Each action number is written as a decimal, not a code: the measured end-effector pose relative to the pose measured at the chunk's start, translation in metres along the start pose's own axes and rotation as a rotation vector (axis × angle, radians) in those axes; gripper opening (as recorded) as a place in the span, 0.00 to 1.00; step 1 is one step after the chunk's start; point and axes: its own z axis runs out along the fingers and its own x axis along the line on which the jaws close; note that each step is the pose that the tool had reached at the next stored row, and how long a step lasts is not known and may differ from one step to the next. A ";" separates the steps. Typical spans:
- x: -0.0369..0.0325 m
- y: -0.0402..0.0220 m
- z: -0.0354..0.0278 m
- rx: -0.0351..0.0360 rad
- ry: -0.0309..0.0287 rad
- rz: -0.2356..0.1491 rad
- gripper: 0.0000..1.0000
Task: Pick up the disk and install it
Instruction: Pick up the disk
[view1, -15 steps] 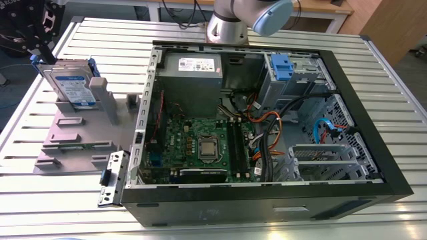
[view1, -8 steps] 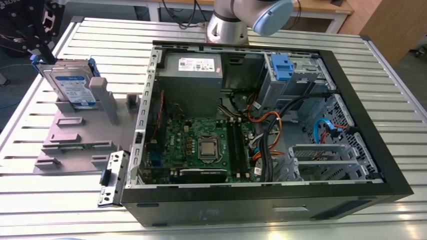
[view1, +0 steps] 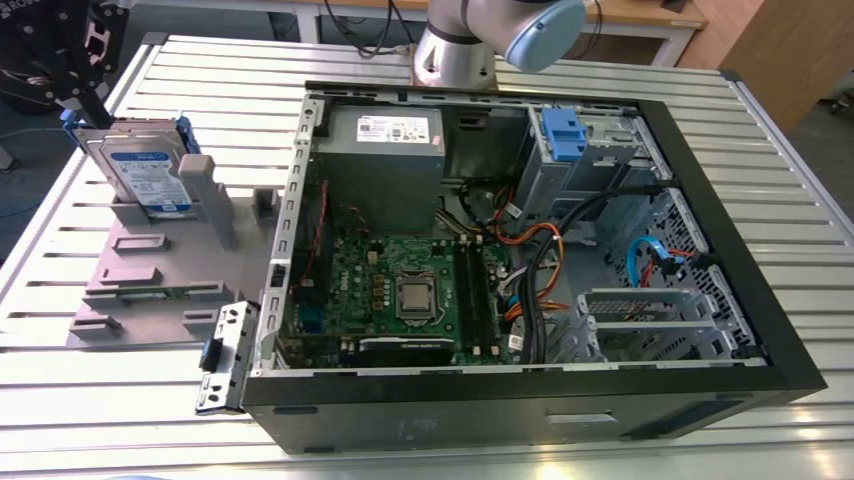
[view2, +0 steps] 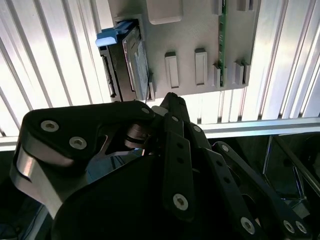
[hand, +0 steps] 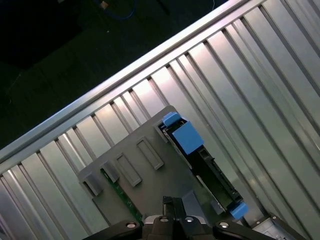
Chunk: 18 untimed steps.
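The disk (view1: 140, 168) stands on edge in a slot of the grey holder plate (view1: 147, 275), at the exterior view's left, beside the open computer case. It is silver with a blue-and-white label and blue rails. My gripper (view1: 94, 105) hangs just above and behind its top edge, apart from it. In both wrist views I look down past the gripper (view2: 170, 97) (hand: 171, 201) at the disk (view2: 125, 65) (hand: 202, 162) below. The fingertips sit together with nothing between them. The holder plate (view2: 195, 30) (hand: 140, 170) spreads beside the disk.
The open computer case (view1: 287, 200) lies on the slatted metal table (view1: 801, 200), holding a motherboard (view1: 400, 290), a grey power-supply box (view1: 380, 135) and a blue latch (view1: 561, 135) at the drive bay. A loose metal bracket (view1: 224, 355) lies near the case's front corner.
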 end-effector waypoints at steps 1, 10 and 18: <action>0.0000 0.0000 0.0000 0.0000 0.0000 -0.002 0.11; 0.0000 0.0000 0.0000 0.0001 0.0002 -0.015 0.11; 0.0000 0.0000 0.0000 0.0001 0.0004 -0.030 0.11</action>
